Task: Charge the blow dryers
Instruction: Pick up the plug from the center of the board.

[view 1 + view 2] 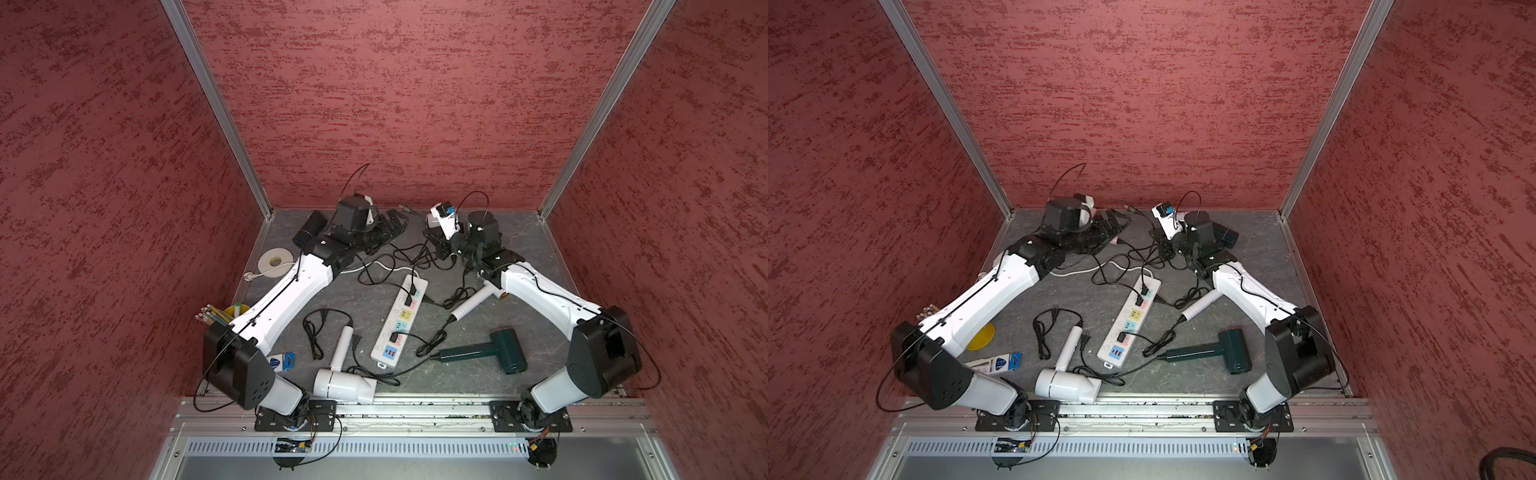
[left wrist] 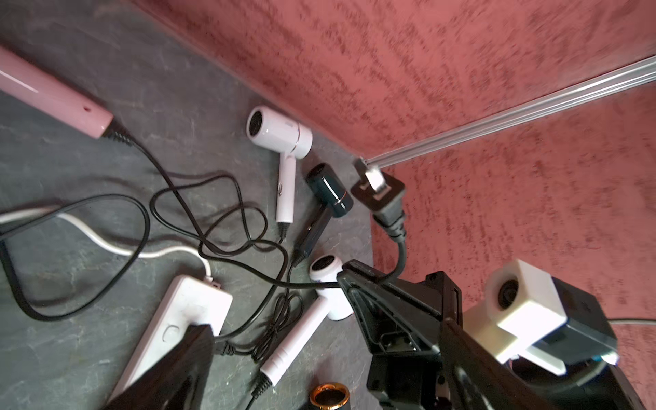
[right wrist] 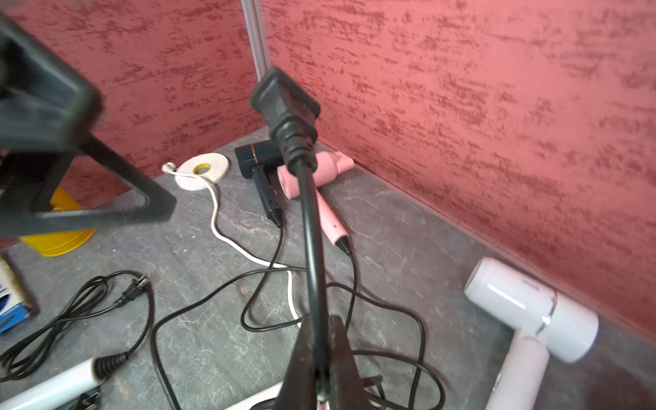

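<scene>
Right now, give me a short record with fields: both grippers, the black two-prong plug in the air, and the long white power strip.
left gripper: open, holding nothing
right gripper: shut on the black cord below its plug
black two-prong plug: held up in the air, in no socket
long white power strip: lying flat, three black plugs in its sockets

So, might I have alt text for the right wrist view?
The right gripper, jaws shut, holds a black power cord, plug raised before the red textured wall. A pink blow dryer, navy blow dryer and white blow dryer lie behind.
</scene>
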Robot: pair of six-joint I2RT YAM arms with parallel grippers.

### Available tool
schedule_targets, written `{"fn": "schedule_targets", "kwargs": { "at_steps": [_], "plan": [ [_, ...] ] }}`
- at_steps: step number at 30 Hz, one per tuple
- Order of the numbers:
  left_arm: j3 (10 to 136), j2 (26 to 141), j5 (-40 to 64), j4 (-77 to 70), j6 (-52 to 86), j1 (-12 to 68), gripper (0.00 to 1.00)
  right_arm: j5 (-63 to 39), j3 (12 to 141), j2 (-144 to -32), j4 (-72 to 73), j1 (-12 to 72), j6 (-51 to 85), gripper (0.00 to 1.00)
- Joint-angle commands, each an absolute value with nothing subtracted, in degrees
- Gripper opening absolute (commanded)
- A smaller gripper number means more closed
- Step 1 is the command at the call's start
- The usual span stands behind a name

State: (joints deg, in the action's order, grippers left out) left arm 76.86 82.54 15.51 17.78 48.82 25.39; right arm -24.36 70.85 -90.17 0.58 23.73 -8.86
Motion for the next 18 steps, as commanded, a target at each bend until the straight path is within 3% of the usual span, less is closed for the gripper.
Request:
{"fn": "schedule_targets", "kwargs": {
  "at_steps": [1,8,12,18],
  "plan": [
    [70.04,80.30,27.17,2.58,46.36,20.87,1.00,-33.66,74.42,-91.84,-7.40,22.88,-11.70,0.00],
    [61.36,81.78,39.91,-20.55,53.87,17.02,1.00,-40.74,75.65,-92.72,-9.93,22.41,-10.20,0.00],
    [62.34,83.15,40.39,-17.12,57.03,17.41,0.91,-38.21,71.29,-90.87,-4.77,22.52,-9.65,0.00],
    [67.61,81.56,33.60,3.95,56.82,20.34,0.92,-22.61,58.29,-83.52,10.04,26.01,-15.67,0.00]
  ]
}}
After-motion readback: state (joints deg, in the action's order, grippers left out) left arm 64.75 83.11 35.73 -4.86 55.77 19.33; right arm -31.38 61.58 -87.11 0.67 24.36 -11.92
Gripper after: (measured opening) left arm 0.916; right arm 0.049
